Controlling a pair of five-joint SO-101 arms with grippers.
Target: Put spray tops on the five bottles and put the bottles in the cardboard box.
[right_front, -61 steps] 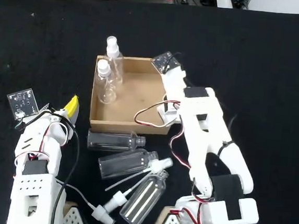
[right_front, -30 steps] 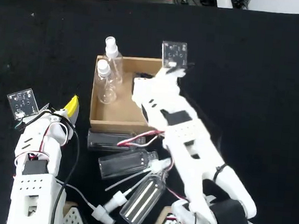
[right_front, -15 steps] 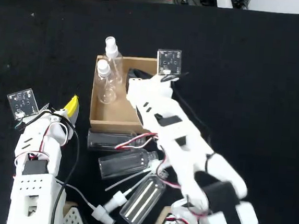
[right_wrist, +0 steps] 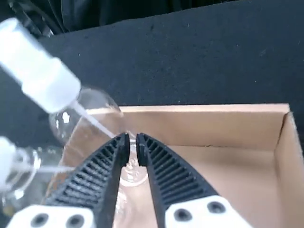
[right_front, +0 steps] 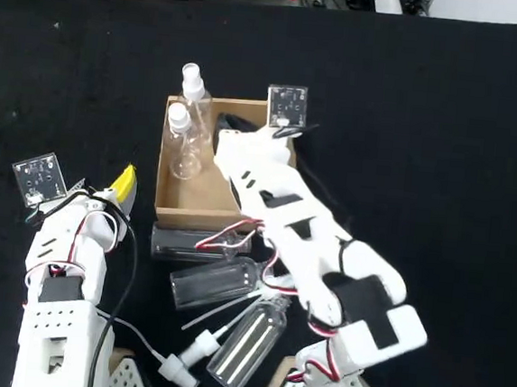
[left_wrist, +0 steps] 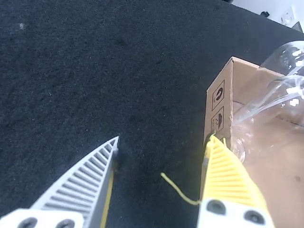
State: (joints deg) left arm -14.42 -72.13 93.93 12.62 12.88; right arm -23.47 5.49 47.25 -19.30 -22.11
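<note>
At the left of the desk (right_front: 445, 128), the left hand (left_wrist: 164, 138) sits empty with its fingers spread wide, just beside a corner of the cardboard box (right_front: 193, 213). Two capped bottles (right_front: 186, 151) stand inside against the box's left wall. In front of the box, three bare bottles (right_front: 191, 242) and loose spray tops (right_front: 178, 368) lie on the desk. The right hand (right_wrist: 133, 138) hovers over the box, fingers nearly together on nothing, close to the capped pair. A careless swing could tip them, and its cable (right_front: 223, 237) could roll the lying bottles. Small handling symbols (left_wrist: 217, 95) mark the box; no words are legible.
</note>
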